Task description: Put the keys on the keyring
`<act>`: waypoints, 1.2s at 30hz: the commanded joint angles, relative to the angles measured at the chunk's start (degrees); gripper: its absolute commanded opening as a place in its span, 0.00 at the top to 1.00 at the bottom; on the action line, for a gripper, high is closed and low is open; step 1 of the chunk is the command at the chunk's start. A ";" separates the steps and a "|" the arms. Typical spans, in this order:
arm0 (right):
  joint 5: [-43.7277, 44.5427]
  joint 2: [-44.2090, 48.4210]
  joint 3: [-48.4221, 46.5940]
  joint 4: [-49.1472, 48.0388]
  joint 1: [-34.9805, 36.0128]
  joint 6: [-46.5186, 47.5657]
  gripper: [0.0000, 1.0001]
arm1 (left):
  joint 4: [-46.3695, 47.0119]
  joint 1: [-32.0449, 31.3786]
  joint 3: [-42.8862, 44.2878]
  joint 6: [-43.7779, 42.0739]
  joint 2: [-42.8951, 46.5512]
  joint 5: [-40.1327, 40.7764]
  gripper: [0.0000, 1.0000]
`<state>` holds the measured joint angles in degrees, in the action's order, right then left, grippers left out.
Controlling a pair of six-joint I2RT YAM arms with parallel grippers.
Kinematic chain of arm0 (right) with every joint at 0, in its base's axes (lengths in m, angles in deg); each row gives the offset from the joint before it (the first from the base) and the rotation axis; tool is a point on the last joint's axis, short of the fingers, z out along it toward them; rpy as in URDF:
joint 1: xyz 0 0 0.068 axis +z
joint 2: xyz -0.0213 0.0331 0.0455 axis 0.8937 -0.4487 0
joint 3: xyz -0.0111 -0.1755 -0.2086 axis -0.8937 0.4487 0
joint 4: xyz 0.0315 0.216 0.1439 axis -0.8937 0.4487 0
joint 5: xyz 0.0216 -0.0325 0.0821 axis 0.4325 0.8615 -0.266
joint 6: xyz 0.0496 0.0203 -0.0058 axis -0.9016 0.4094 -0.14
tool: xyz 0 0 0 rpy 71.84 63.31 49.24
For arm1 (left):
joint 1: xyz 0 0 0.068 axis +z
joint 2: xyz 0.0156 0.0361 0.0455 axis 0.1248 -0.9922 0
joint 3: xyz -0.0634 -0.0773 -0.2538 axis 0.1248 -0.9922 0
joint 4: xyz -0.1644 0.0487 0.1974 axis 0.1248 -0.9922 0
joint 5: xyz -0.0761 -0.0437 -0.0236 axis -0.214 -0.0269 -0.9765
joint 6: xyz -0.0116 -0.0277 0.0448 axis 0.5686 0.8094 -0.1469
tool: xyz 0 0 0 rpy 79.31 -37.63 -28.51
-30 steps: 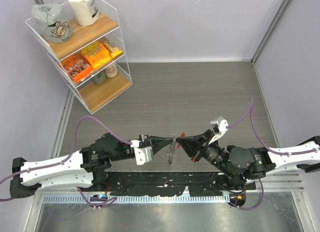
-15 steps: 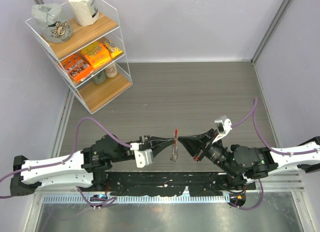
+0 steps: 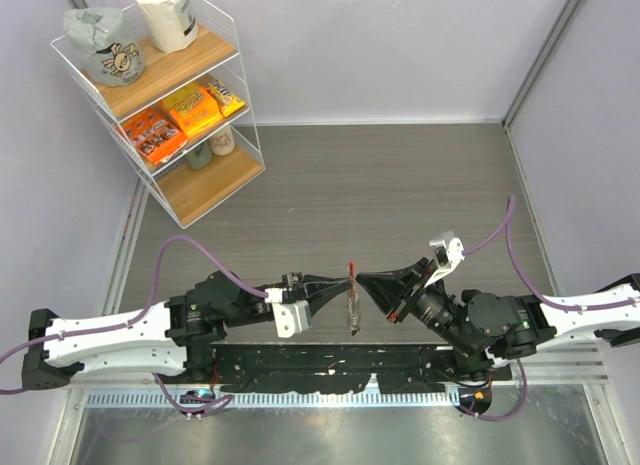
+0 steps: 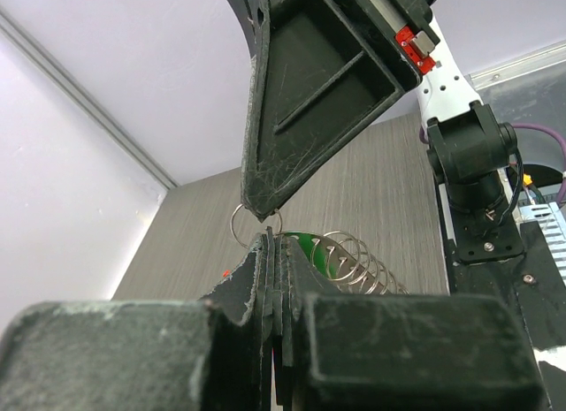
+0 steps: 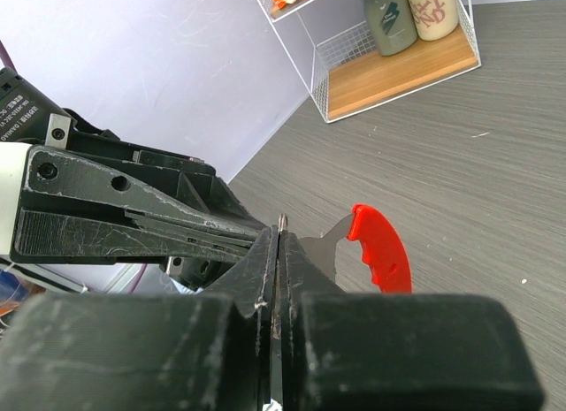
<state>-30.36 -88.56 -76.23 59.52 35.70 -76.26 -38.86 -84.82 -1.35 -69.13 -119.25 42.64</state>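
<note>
**Top view.** The left tool (image 3: pixel 342 282) and the right tool (image 3: pixel 363 279) meet tip to tip above the table (image 3: pixel 400 185), just ahead of the arm bases. The keyring (image 3: pixel 351 300) is held clear of the table between the two tips. Its red arc (image 3: pixel 351 265) stands just above them, and its silvery part hangs straight down below them.

**Left wrist view.** The left tool is clenched, its fingers (image 4: pixel 261 278) pressed flat together. The head of the green key (image 4: pixel 305 246) shows just beyond the fingertips, to their right. The keyring's silvery coil (image 4: pixel 354 259) trails off farther right. A small ring (image 4: pixel 234 224) sits at the fingertips, where the tip of the right tool comes down from above and touches them. Which of these pieces the left tool pinches cannot be told.

**Right wrist view.** The right tool is clenched on the keyring, gripping its flat silvery metal right beside the red arc. The arc juts out to the right of the fingertips. The left tool reaches in from the left, its tip touching the right tool's fingertips.

**Surroundings.** A wire shelf (image 3: pixel 205 185) stands well ahead of the left tool and to its left, at the table's far corner. It carries two bags (image 3: pixel 100 45) on its top board, snack packs (image 3: pixel 180 115) on its middle board and bottles (image 5: pixel 389 18) on its bottom board. Purple cables (image 3: pixel 190 240) loop from each arm.
</note>
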 commanded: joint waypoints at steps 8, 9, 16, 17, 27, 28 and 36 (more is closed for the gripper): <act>-2.07 0.50 -0.29 -4.48 0.18 -1.10 0.94 | 5.31 -0.31 0.90 -2.21 0.39 6.62 1.00; -2.16 0.50 -0.38 -4.31 0.18 -1.10 0.94 | 5.40 -0.31 0.99 -2.30 0.39 6.80 1.00; -3.03 0.68 -0.12 -3.17 0.18 -1.80 0.95 | 6.19 -0.40 0.29 -2.39 1.18 6.97 1.00; -3.21 0.68 -0.20 -3.08 0.18 -2.06 0.94 | 6.19 -0.40 0.29 -2.57 1.18 7.15 1.00; -4.09 1.55 -0.38 -0.53 0.18 -4.35 0.94 | 7.25 -0.40 -0.24 -2.74 1.79 6.89 1.00; -4.00 1.55 -0.47 -0.18 0.18 -4.61 0.94 | 7.25 -0.40 -0.16 -2.74 1.62 6.89 1.00; -5.06 1.99 -0.65 1.58 0.18 -6.02 0.95 | 7.42 -1.01 0.46 -3.01 1.18 7.06 1.00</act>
<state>-33.05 -87.27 -76.21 60.66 35.55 -79.69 -36.72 -85.89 -1.77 -70.44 -118.73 47.16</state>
